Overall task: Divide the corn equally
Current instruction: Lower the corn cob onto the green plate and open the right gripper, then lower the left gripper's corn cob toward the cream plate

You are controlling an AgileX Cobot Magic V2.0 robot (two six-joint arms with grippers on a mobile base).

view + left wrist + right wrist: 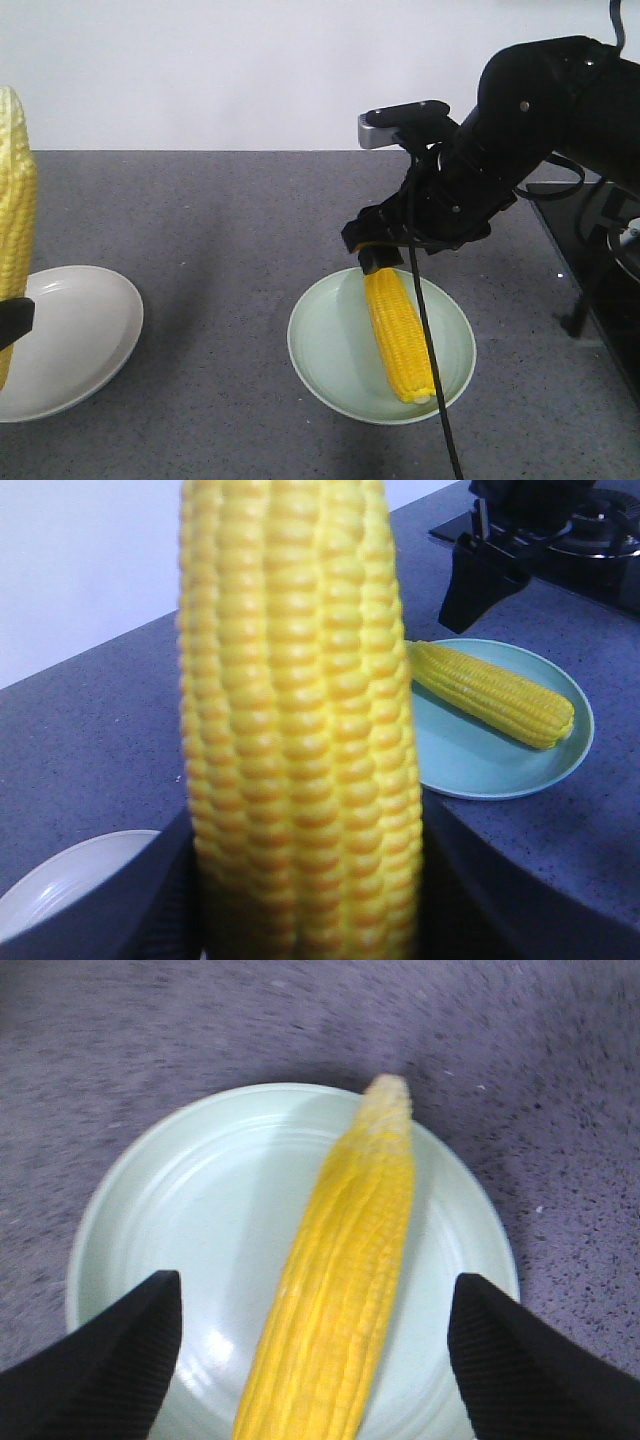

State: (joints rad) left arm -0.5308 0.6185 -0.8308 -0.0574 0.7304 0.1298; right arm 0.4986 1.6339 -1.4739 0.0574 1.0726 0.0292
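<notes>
Your right gripper [315,1360] is spread wide, one bright yellow cob [340,1270] released between its fingers on the pale green plate [190,1210]; your left gripper [12,322] clenches another yellow cob [14,220] above the white plate [85,330], so lower it there next.

No readable text or labels anywhere.

Front view across the counter, both wrist views close, sharing green plate [320,360].
</notes>
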